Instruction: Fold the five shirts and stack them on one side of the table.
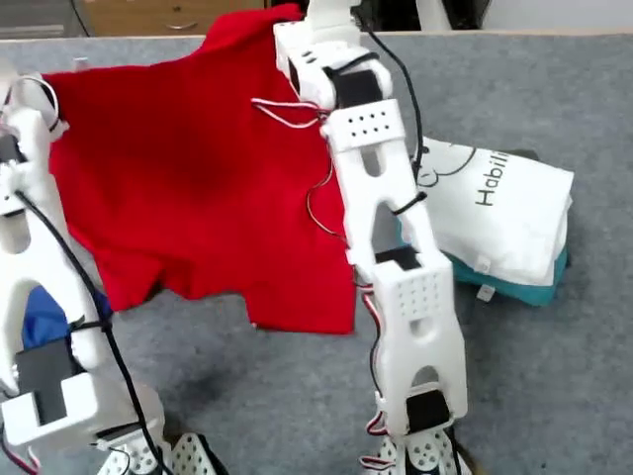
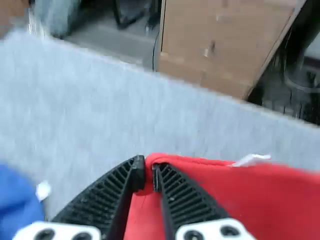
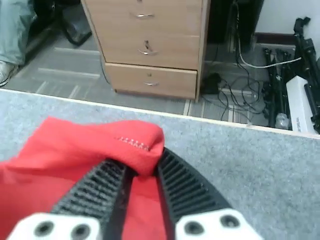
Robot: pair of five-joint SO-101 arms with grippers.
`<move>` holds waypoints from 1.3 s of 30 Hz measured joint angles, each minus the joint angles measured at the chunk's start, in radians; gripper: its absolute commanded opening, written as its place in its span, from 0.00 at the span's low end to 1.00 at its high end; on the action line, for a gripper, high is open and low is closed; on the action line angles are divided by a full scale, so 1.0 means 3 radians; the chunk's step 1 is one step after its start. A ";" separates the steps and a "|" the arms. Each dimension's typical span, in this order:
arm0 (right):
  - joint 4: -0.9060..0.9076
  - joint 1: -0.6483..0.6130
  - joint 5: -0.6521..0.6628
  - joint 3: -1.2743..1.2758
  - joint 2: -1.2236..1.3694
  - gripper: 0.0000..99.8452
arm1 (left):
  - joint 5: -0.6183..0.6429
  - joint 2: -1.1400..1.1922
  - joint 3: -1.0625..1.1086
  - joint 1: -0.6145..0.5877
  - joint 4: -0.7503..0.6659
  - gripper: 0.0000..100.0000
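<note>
A red shirt lies spread over the grey table, its far edge lifted at two corners. At the shirt's far left corner, my left gripper is shut on the fabric; the left wrist view shows the black fingertips pinching the red hem. My right gripper is at the far right corner, near the table's back edge. In the right wrist view its fingers clamp a bunched fold of red cloth.
A folded white shirt rests on a folded teal one at the right side of the table. A blue shirt lies at the left, under the left arm. A wooden drawer cabinet stands beyond the back edge.
</note>
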 measured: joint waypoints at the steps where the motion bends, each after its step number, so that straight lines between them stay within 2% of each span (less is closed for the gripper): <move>1: 0.0179 0.0000 0.0010 -0.0215 0.0077 0.01 | 0.0000 0.0010 -0.0026 0.0000 0.0169 0.03; 6: 0.1069 0.0000 0.0210 -0.1105 0.0455 0.01 | -0.0005 0.0041 0.0015 0.0010 0.0854 0.03; 10: 0.1678 0.0015 0.0373 -0.1601 0.0788 0.01 | -0.0332 0.0041 0.0471 0.0010 0.0951 0.03; 13: 0.2066 0.0020 0.0496 -0.1693 0.0803 0.01 | -0.0680 0.0041 0.0926 0.0041 0.0962 0.03; 15: 0.2215 0.0046 0.0522 -0.1718 0.0803 0.01 | -0.0762 0.0041 0.1110 0.0020 0.0962 0.03; 18: 0.2235 0.0128 0.0496 -0.1718 0.0767 0.01 | -0.0685 0.0015 0.1105 -0.0148 0.0962 0.03; 21: 0.2169 0.0184 0.0266 -0.1718 0.0527 0.01 | -0.0501 -0.0251 0.0956 -0.0240 0.1038 0.03; 25: 0.2030 0.0194 -0.0010 -0.1718 -0.0036 0.01 | -0.0435 -0.0972 0.0593 -0.0199 0.1360 0.03; 28: 0.1938 0.0205 -0.0153 -0.1718 -0.0532 0.01 | -0.0435 -0.1708 0.0143 -0.0061 0.1805 0.03; 31: 0.1841 0.0240 -0.0281 -0.1724 -0.1038 0.01 | -0.0435 -0.2460 -0.0138 0.0015 0.2030 0.03; 39: 0.1770 0.0378 -0.0384 -0.1729 -0.2133 0.01 | -0.0445 -0.3585 -0.0839 -0.0153 0.2578 0.03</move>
